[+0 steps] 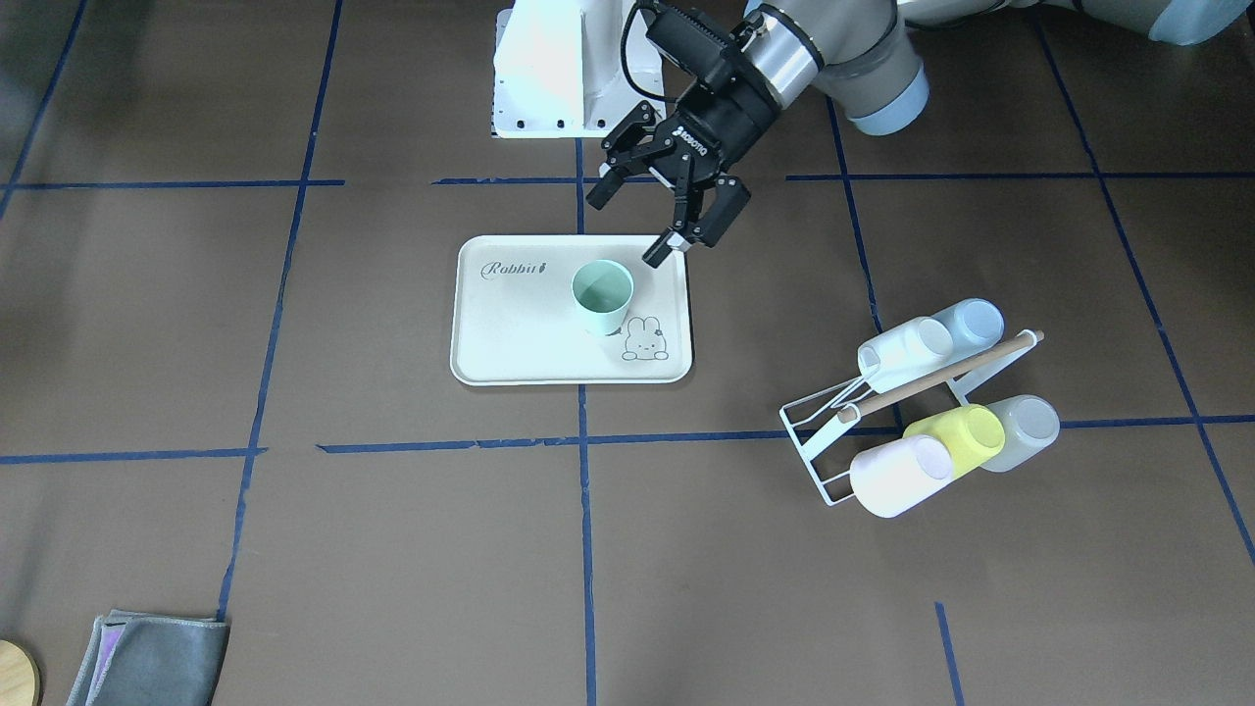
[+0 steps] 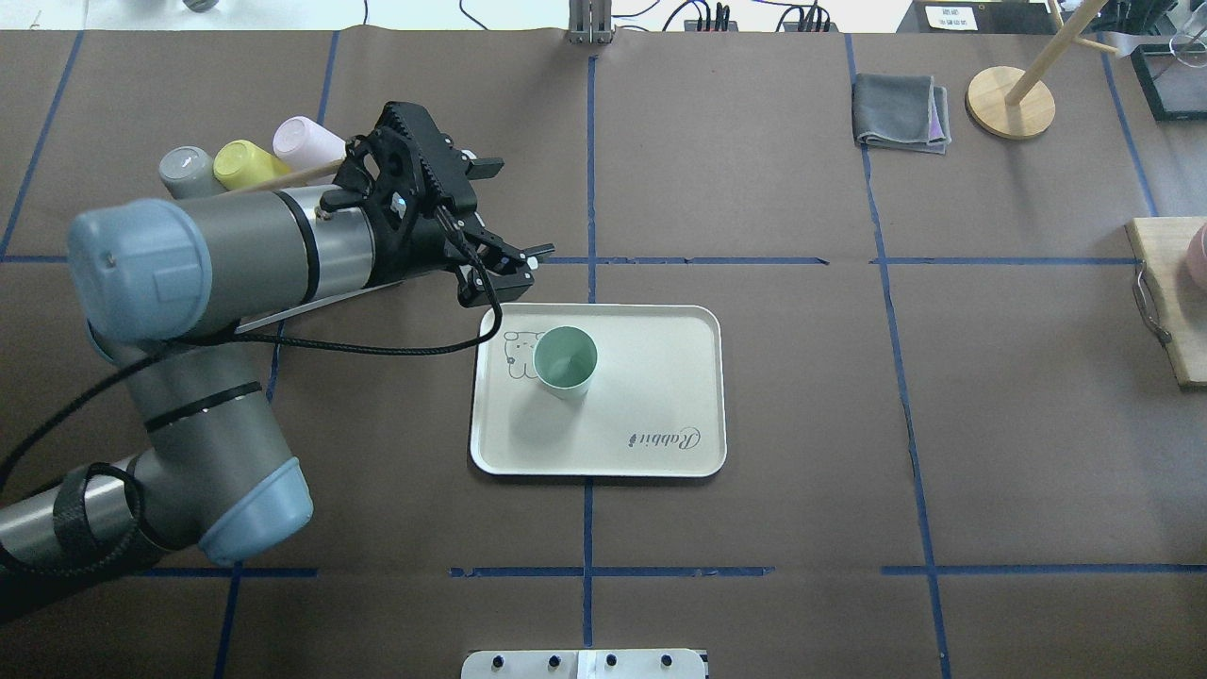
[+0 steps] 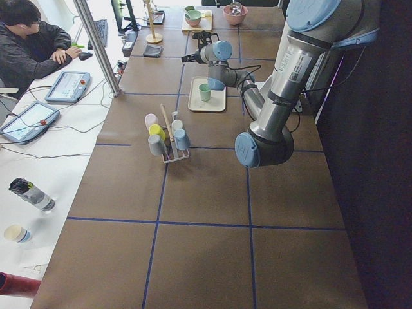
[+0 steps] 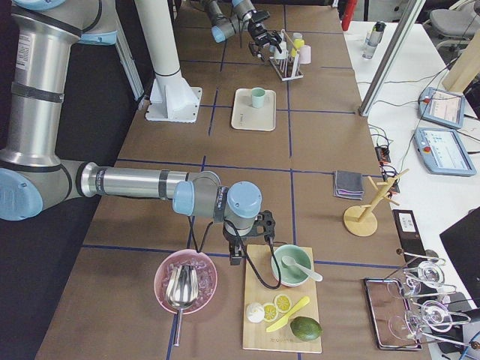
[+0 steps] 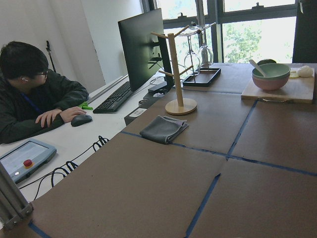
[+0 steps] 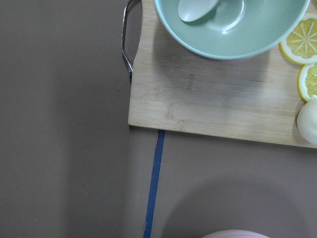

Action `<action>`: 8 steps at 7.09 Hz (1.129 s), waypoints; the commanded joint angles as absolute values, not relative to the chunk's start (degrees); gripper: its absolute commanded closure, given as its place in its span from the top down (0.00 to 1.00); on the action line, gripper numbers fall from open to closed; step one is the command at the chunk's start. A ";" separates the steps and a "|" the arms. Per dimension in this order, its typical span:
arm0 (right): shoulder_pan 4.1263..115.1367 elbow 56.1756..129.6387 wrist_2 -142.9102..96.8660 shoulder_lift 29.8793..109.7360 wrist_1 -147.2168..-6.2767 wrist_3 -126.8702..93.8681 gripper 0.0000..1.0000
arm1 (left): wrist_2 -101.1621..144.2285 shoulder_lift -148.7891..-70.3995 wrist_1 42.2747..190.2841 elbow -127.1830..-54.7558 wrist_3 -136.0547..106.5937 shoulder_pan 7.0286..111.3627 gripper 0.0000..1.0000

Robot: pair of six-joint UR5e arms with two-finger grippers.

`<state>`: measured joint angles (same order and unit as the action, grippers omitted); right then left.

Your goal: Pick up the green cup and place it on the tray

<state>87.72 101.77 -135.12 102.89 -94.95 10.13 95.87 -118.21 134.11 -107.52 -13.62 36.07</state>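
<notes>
The green cup (image 1: 601, 294) stands upright on the cream tray (image 1: 510, 333), next to the rabbit drawing. The overhead view shows the green cup (image 2: 565, 360) in the left part of the tray (image 2: 660, 377). My left gripper (image 1: 627, 226) hangs open above the tray's corner on the side away from the robot, apart from the cup, with nothing between its fingers. From overhead, the left gripper (image 2: 514, 212) is up and to the left of the cup. My right gripper (image 4: 236, 255) shows only in the exterior right view, beside a wooden board; it is open.
A white wire rack (image 1: 922, 412) holding several pale cups lies on the left arm's side. A folded grey cloth (image 2: 901, 111) and a wooden stand (image 2: 1011, 102) sit at the far right. A cutting board (image 2: 1169, 302) lies at the right edge. A person (image 3: 32, 45) sits beyond the table.
</notes>
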 commanded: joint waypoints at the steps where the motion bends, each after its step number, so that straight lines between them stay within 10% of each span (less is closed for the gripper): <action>1: 87.71 101.78 -135.00 102.40 -94.92 10.20 1.00 | 113.63 -118.12 115.50 -109.42 -13.01 48.00 0.99; 5: 87.71 102.04 -135.00 102.22 -93.69 10.02 1.00 | 121.99 -118.13 84.78 -107.33 12.71 65.80 0.99; 8: 87.71 101.69 -134.91 100.90 -93.69 10.02 1.00 | 131.32 -116.54 79.84 -92.71 25.05 80.27 1.00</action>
